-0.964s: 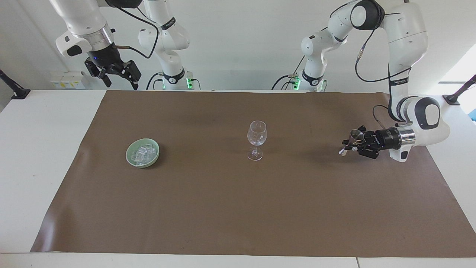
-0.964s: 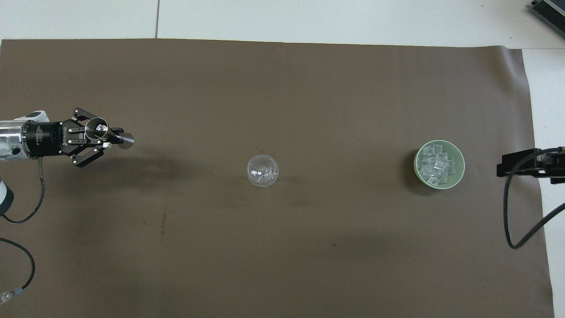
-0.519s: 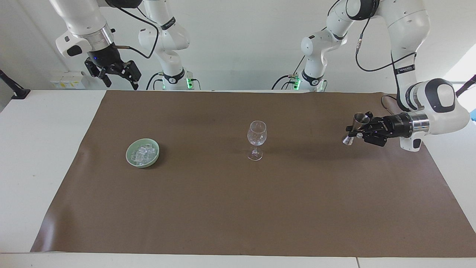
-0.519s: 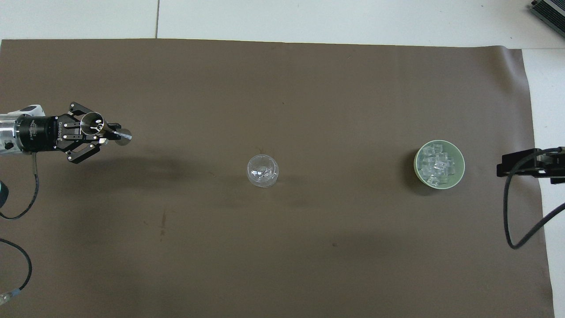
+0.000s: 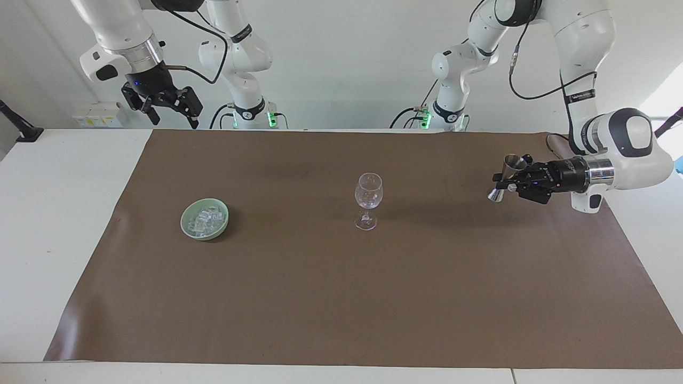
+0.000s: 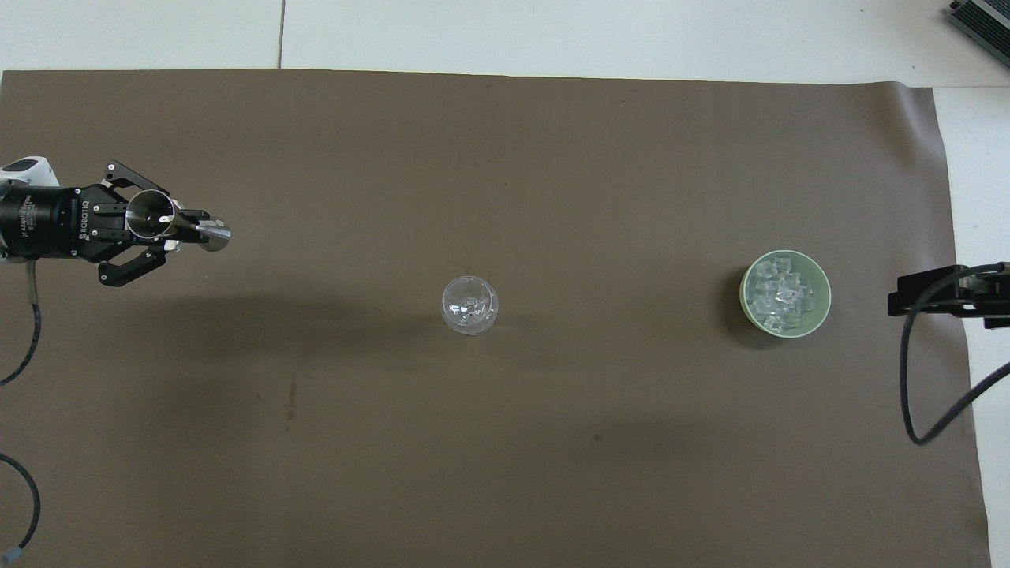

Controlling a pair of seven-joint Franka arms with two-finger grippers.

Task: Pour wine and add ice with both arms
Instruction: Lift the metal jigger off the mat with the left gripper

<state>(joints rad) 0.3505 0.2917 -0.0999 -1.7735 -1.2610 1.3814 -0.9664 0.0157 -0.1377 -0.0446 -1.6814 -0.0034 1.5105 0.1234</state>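
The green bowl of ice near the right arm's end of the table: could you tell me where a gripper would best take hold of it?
Probably the rim of the green bowl, from straight above. It sits flat on the brown mat, low and wide, so one finger inside and one outside the thin wall suits. The ice fills the middle, so grip at the edge.

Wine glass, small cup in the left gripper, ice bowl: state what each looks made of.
Wine glass: clear glass, see-through with bright glints. Cup clamped in the shut left gripper: polished metal, silvery and mirror-like. Bowl holding the ice: pale green, smooth and opaque, probably glazed ceramic, possibly plastic.
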